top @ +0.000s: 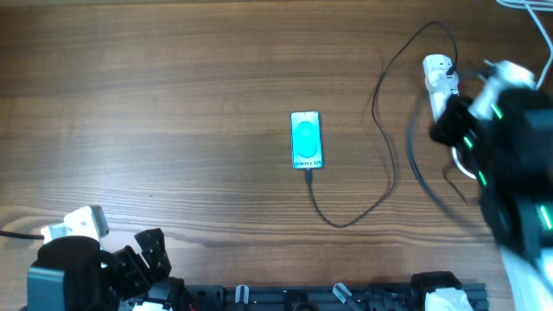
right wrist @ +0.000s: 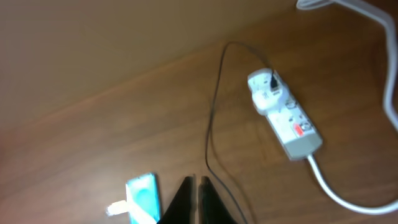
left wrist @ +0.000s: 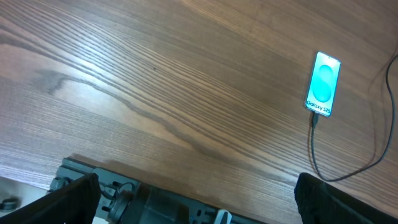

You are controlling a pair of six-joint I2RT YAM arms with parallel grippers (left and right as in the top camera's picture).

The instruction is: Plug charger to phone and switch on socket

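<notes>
The phone [top: 307, 140] lies flat mid-table with its turquoise screen up; it also shows in the left wrist view [left wrist: 324, 83] and the right wrist view [right wrist: 143, 196]. The black charger cable [top: 387, 186] runs from the phone's near edge, where its connector tip [left wrist: 315, 119] sits, round to a black plug [right wrist: 272, 79] in the white socket [top: 439, 82] [right wrist: 289, 121]. My right gripper [right wrist: 194, 186] is shut and empty, held above the table near the socket and blurred in the overhead view [top: 445, 128]. My left gripper [top: 143, 255] [left wrist: 199, 208] is open and empty at the front left.
The socket's thick white cord [right wrist: 348, 199] leads off toward the table's far right corner [top: 540, 26]. A red-marked label [right wrist: 301, 129] sits on the socket. A dark rail [left wrist: 155, 202] runs along the table's front edge.
</notes>
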